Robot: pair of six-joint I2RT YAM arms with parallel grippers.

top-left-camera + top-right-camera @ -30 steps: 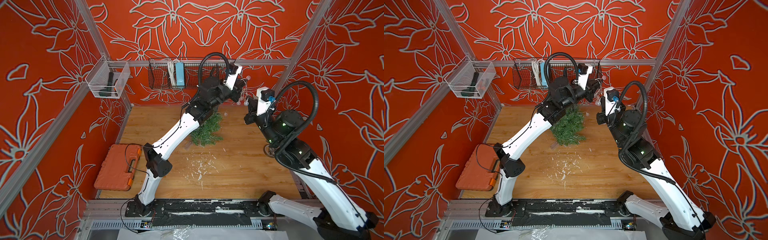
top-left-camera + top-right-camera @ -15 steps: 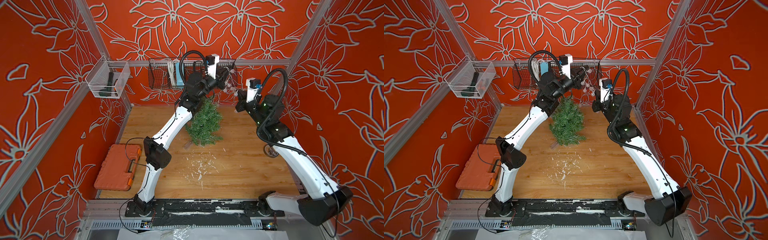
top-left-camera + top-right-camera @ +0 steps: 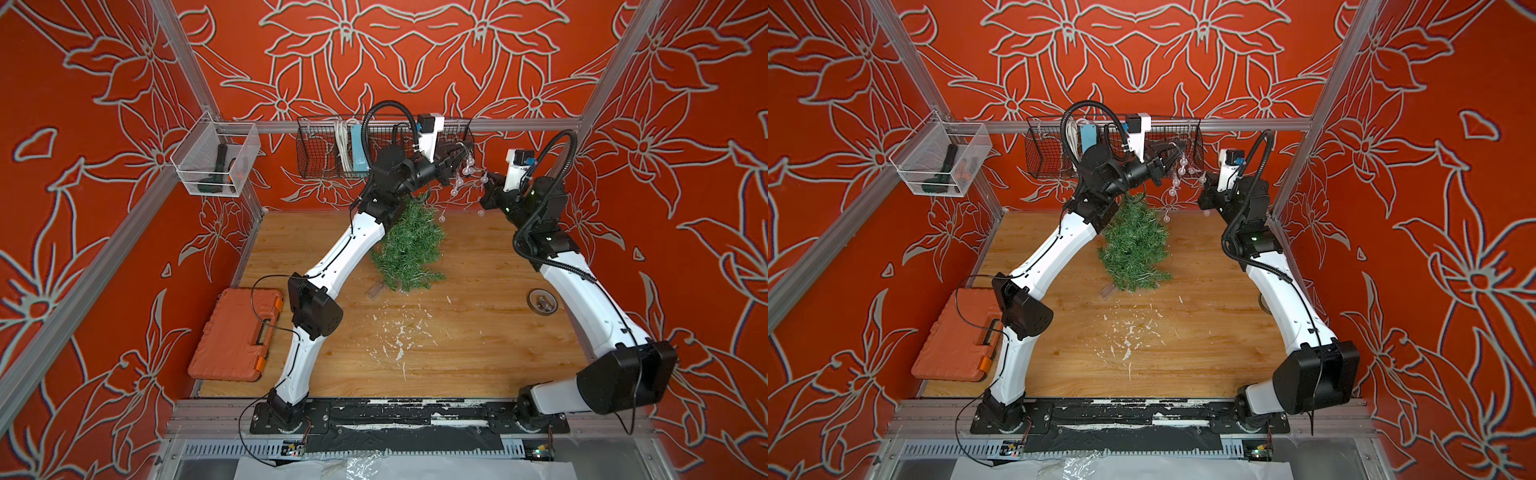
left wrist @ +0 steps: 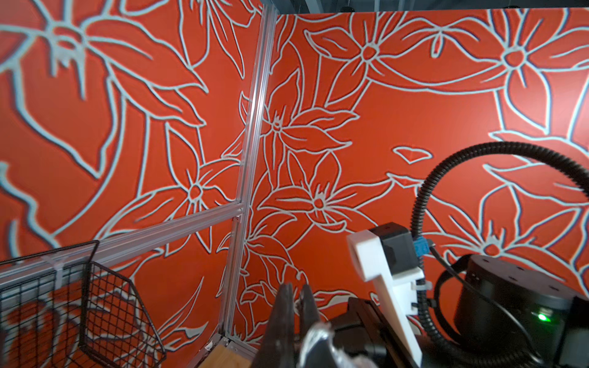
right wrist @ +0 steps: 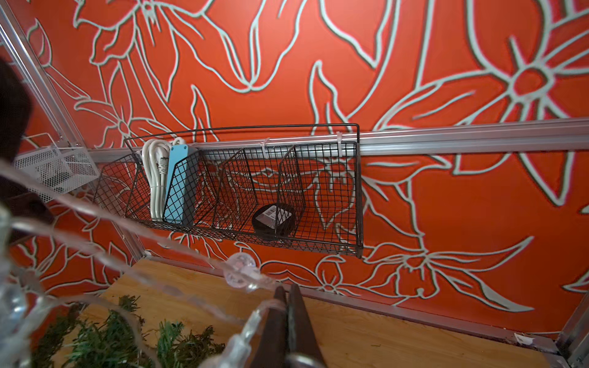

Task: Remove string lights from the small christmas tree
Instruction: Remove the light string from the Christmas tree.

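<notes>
Silvery string lights [image 3: 468, 169] aloft between left pincer [image 3: 458, 151] and right pincer [image 3: 487, 178], both tight on its wire

Room over table [image 3: 478, 353] front; tree [image 3: 409, 245], string lights [image 3: 468, 169] block back-centre; toolbox [image 3: 235, 336] L.

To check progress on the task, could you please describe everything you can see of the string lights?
The string lights are a thin silvery wire carrying small clear round bulbs, glassy-looking. They hang in slack loops in the air near the back wall, strung between the shut left hand and the shut right hand, both pinching the wire. Lower bulbs dangle beside the top of the small christmas tree; whether any wire is caught in it cannot be told.
</notes>
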